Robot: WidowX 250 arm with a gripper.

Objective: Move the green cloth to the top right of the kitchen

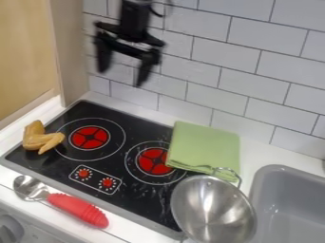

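Observation:
My gripper point(122, 76) hangs high over the back left of the stove, in front of the tiled wall. Its two fingers stand apart, with nothing between them. The folded green cloth point(204, 146) lies well below it and to the right, partly on the stove's right back edge and partly on the white counter. The cloth's front edge meets the rim and handle of a metal pan.
The metal pan point(213, 209) sits at the front right, beside the grey sink point(289, 204). A yellowish-brown toy point(41, 138) rests on the stove's left side. A spoon with a red handle point(77, 209) lies along the front edge of the black stove point(130, 179).

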